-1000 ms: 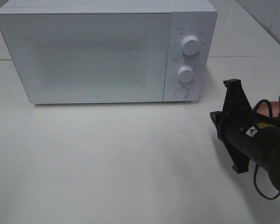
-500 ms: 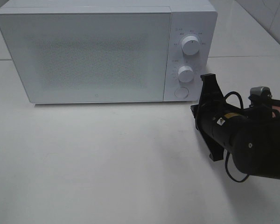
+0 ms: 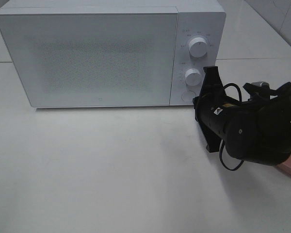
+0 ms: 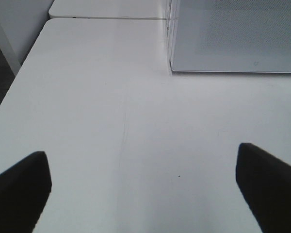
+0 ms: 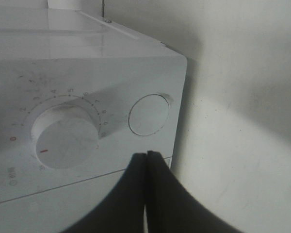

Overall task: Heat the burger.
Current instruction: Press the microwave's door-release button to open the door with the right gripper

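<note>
Right pincer (image 5: 146, 155) is pinched closed, its tips just by the microwave's (image 3: 87, 53) round button (image 5: 149, 114). Left pincer (image 4: 145, 194) is spread wide above the table (image 4: 111, 121). No telling where the burger lies.

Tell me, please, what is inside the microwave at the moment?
The microwave has its door shut, and the speckled surface hides the inside, so the contents cannot be seen. No burger shows in any view.

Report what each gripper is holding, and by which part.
Nothing is held. The right gripper is shut with nothing between its fingers, tips near the round button on the microwave. The left gripper stands open over the table.
</note>
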Tool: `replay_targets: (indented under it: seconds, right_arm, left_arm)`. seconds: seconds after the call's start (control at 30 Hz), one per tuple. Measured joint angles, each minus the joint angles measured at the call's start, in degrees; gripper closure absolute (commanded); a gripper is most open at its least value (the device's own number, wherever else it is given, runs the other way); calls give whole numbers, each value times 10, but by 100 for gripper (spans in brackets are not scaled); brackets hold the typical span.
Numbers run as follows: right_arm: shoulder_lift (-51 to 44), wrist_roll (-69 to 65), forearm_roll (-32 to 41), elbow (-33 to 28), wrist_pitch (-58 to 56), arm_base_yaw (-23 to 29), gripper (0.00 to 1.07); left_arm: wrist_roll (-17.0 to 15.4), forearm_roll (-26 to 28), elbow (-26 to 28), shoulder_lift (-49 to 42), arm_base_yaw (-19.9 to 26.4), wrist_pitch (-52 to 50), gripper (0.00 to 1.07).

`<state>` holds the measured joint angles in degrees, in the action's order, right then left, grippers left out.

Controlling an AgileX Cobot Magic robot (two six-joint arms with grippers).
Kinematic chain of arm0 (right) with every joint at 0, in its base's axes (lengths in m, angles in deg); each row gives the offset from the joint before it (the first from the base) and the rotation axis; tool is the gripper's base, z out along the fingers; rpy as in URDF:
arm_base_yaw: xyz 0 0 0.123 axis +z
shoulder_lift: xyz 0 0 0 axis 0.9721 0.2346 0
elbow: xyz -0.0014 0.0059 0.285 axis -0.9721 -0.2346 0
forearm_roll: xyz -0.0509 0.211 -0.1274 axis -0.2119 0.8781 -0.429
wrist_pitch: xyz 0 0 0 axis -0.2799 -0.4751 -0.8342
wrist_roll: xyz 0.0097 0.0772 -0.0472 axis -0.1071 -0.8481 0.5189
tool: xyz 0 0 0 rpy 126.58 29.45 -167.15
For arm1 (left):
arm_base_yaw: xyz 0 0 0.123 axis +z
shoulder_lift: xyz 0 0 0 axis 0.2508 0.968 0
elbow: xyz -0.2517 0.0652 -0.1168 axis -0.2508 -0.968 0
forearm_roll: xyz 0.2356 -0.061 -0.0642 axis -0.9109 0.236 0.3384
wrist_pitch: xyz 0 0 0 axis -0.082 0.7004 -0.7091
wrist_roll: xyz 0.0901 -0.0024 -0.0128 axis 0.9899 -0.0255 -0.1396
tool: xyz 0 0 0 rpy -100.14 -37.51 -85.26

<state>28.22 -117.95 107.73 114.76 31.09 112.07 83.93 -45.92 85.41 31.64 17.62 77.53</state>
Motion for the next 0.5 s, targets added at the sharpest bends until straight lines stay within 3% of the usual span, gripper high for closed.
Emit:
replay_targets:
  seconds: [0.5]
  right_arm:
    - [54, -5, 23, 55, -5, -7, 107]
  left_arm:
    - [0, 0, 0, 0, 0, 0, 9]
